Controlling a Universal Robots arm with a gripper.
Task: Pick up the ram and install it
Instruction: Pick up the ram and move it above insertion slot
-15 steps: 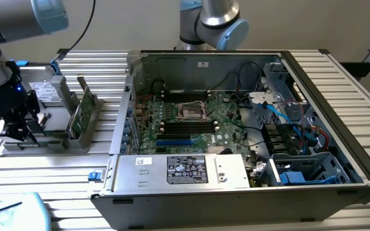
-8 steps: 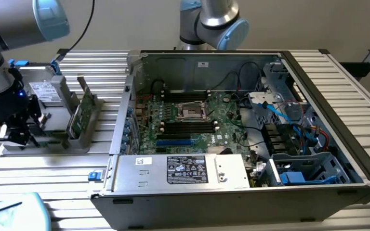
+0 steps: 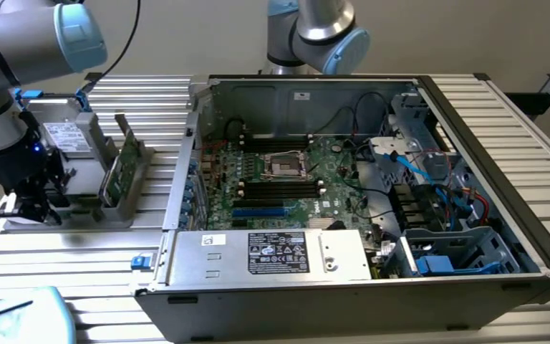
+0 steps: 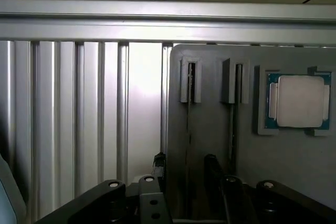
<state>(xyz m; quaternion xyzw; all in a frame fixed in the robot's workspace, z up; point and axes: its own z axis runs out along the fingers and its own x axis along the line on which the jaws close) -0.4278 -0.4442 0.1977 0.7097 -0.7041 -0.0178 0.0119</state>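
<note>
My jaws stand spread and empty, one finger (image 4: 210,166) on each side of a thin strip seen edge-on, which I take to be the ram (image 4: 188,129). It stands on its long edge in the grey holder (image 4: 210,124) with its far end caught in a slotted bracket (image 4: 189,81), so both flat faces are free for a pinch and nothing presses on the chips. I cannot tell whether my pads touch it; I judge them just clear. A second board (image 4: 232,129) stands the same way in the neighbouring groove, just beside one finger, so room is tight there. Past it the processor (image 4: 299,100) lies flat in its own recess, apart from both boards. On the opposite side the holder's rim runs close by, with the slatted surface (image 4: 79,119) open beyond it, and an aluminium rail (image 4: 168,22) crosses beyond the brackets. In the exterior view I hang over the holder's end toward that view's left. A green board (image 3: 127,172) stands on edge nearer the open computer case (image 3: 504,143), and I cannot tell whether it is the ram. The case wall rises between the holder and the black memory slots (image 3: 280,188).
</note>
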